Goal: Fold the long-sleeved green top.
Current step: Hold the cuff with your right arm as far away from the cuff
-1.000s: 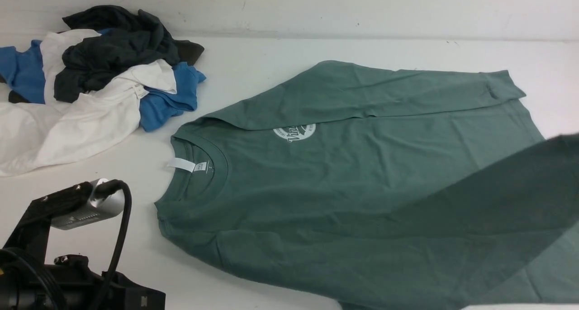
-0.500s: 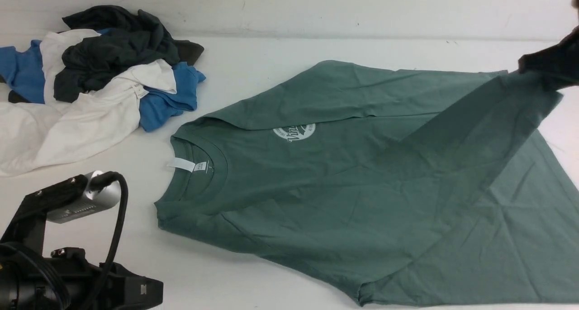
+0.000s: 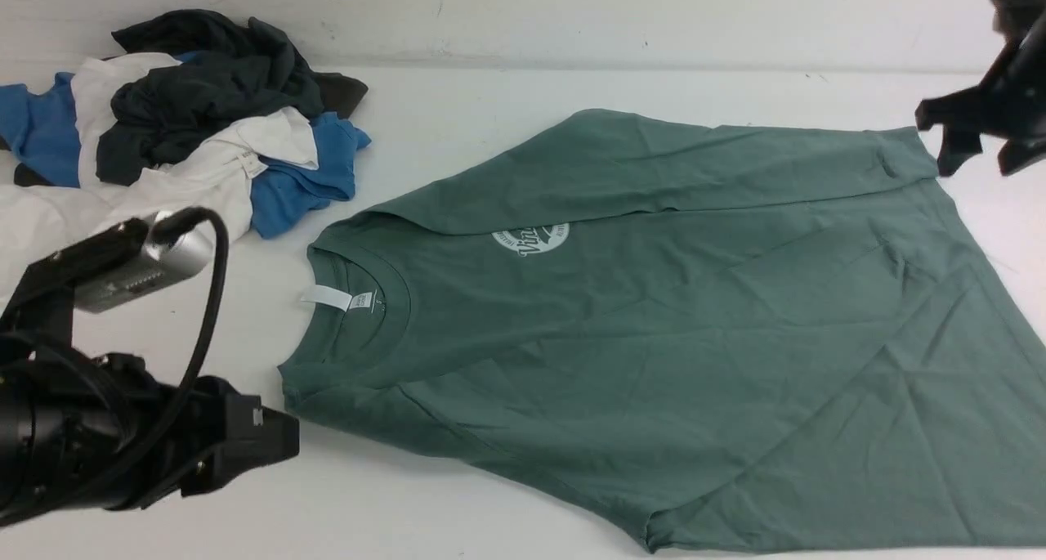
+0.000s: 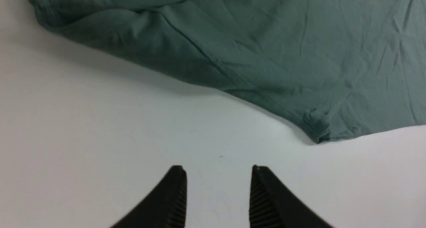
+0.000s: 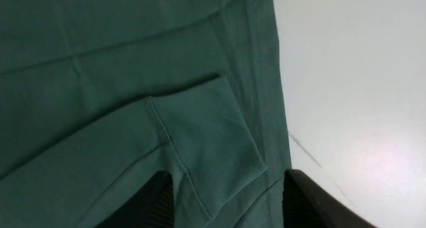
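The left fingers (image 4: 173,198) stand parted; right fingers (image 5: 306,201) too.

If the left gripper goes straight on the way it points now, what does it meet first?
Probably the near edge of the green top, after a stretch of white table. The left gripper is open, and its height is unclear.

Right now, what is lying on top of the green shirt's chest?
The far sleeve of the green long-sleeved top is folded across it, covering the upper part of the round white logo. The near sleeve crosses lower down. Whatever is under the fabric is hidden.
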Robot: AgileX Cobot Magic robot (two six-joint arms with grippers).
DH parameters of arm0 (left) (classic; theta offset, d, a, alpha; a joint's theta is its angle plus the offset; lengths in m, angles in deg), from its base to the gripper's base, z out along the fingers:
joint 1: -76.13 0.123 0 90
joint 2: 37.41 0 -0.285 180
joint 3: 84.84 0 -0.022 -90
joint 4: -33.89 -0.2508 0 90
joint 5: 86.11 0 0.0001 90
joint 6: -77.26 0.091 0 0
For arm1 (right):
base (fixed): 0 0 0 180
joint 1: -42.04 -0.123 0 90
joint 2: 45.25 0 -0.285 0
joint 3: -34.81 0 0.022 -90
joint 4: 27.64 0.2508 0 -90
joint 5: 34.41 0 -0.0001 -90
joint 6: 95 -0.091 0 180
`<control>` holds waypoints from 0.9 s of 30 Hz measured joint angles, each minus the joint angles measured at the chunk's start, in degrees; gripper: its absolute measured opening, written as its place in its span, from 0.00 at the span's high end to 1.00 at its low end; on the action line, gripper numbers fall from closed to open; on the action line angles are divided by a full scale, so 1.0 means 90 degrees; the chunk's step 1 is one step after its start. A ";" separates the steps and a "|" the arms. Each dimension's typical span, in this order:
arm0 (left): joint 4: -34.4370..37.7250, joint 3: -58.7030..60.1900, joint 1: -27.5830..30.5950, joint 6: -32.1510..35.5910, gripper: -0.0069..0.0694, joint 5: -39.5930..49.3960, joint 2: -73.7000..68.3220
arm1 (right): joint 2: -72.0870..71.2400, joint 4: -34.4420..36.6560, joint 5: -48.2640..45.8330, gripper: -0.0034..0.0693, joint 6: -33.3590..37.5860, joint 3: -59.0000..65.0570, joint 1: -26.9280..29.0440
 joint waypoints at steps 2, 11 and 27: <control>-0.0214 -0.0282 0.0000 -0.0164 0.52 0.0060 -0.0351 | -0.0155 0.0115 -0.0041 0.40 0.0000 -0.0175 0.0000; -0.0666 -0.0974 0.0000 -0.0555 0.44 0.0014 -0.2067 | -0.1925 0.0873 -0.0107 0.70 0.0000 0.1135 0.0000; -0.0293 -0.1346 0.0000 -0.0680 0.43 -0.0973 -0.4041 | -0.5181 0.1220 -0.0198 0.92 0.0066 0.5468 0.0000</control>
